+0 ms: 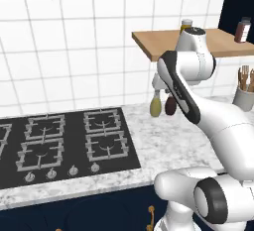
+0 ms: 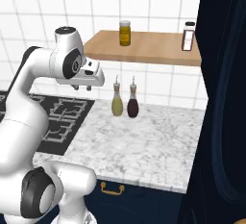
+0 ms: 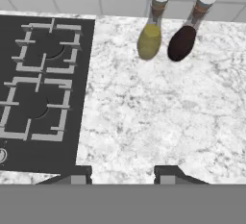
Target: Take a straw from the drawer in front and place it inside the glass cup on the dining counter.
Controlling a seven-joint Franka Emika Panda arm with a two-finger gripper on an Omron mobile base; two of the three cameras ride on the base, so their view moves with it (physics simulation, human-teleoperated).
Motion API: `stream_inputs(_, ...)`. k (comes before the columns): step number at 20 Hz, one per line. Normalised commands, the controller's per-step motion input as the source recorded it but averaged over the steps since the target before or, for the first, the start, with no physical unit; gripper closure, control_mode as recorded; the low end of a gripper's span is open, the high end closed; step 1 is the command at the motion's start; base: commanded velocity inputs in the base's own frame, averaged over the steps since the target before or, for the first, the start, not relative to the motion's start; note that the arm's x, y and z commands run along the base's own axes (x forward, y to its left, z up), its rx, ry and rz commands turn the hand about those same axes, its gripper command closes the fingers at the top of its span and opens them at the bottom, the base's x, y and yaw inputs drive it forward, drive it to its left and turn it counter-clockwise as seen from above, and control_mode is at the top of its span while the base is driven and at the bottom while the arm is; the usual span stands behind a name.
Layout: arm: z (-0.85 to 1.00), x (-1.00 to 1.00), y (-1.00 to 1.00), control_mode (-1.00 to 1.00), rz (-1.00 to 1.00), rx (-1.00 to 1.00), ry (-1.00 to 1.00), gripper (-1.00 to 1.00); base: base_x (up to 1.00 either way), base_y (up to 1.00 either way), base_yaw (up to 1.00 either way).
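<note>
My gripper [image 3: 122,175] hangs open over the marble top beside the stove, its two dark fingertips [image 3: 77,174] far apart with nothing between them. In the right base view the gripper [image 2: 82,88] points down from the white hand, well above the counter. Under the counter's front edge runs the navy drawer [image 2: 132,200] with its small gold handle [image 2: 113,189]; the drawer looks shut. The drawer front [image 1: 104,214] also shows low in the left base view. The straw is hidden. The glass cup and the dining counter are out of view.
A black stove [image 1: 64,143] lies left of the bare marble top [image 3: 158,117]. A yellow oil bottle [image 3: 150,38] and a dark bottle [image 3: 182,40] stand by the tiled wall. Above is a wooden shelf [image 2: 144,45] with jars. A white utensil crock [image 1: 244,98] and a tall navy cabinet [image 2: 223,98] are on the right.
</note>
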Motion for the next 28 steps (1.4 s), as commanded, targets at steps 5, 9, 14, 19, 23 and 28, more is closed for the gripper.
stream_inputs(5,0.00,0.00,0.00,1.00,0.00,0.00,0.00,-1.00,-0.38,0.01,0.00)
stream_inputs(9,0.00,0.00,0.00,1.00,0.00,0.00,0.00,-1.00,-0.67,0.09,-0.07)
stream_inputs(14,0.00,0.00,0.00,1.00,0.00,0.00,0.00,-1.00,-0.05,0.49,-0.52)
stream_inputs(19,0.00,0.00,0.00,1.00,0.00,0.00,0.00,-1.00,0.00,0.45,-0.75)
stream_inputs(23,0.00,0.00,0.00,1.00,0.00,0.00,0.00,-1.00,0.00,0.43,-0.75)
stream_inputs(28,0.00,0.00,0.00,1.00,0.00,0.00,0.00,-1.00,-0.16,0.51,-0.70)
